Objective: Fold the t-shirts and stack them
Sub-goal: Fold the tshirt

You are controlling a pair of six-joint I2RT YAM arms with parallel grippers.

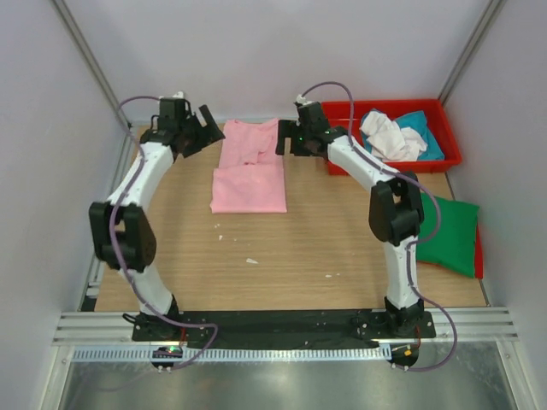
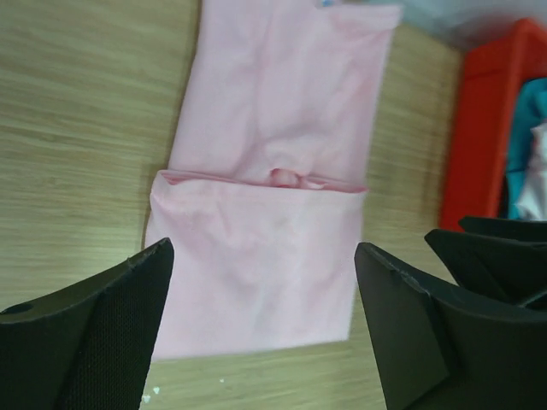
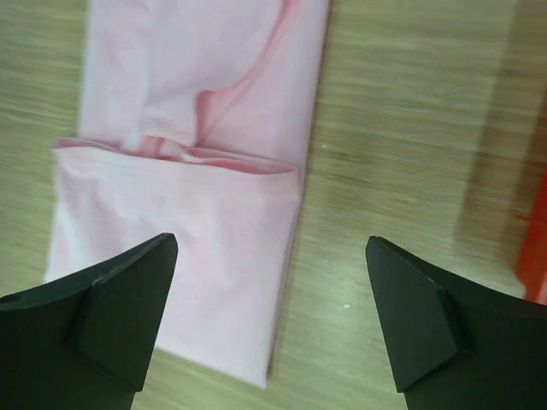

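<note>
Cloth lay in three places on the tabletop [image 1: 299, 248], and each placement looked deliberate. Nearest, at about 4 o'clock by the right edge, the dark green t-shirt [image 1: 449, 235] sat as a compact folded square, well apart from the work. I judged it to be the start of the stack, parked where neither arm would brush it.

Farther in, at 12 o'clock between the two arms, the light pink t-shirt [image 1: 248, 184] lay flat as a narrow strip with no sleeves showing, so they were probably tucked in. Its near part was doubled over, leaving a crosswise edge across the middle, and both wrist views showed a small pucker of cloth at that edge. The far half was uncovered, so the folding seemed only partly done.

The left end effector [image 1: 205, 132] hung at the strip's 10 o'clock and the right end effector [image 1: 284, 143] at its 2 o'clock, each just beside a far corner. Both were spread wide with nothing between the fingers, and they were raised above the cloth, not touching it. That mirrored stance would suit taking both far corners together, so the cloth could fold over evenly without skewing.

Farthest, at about 2 o'clock, the red tray [image 1: 389, 104] held the white t-shirt [image 1: 389, 137] and the teal t-shirt [image 1: 425, 121], crumpled and touching. They looked like unfolded supply, kept clear of the folding area.
</note>
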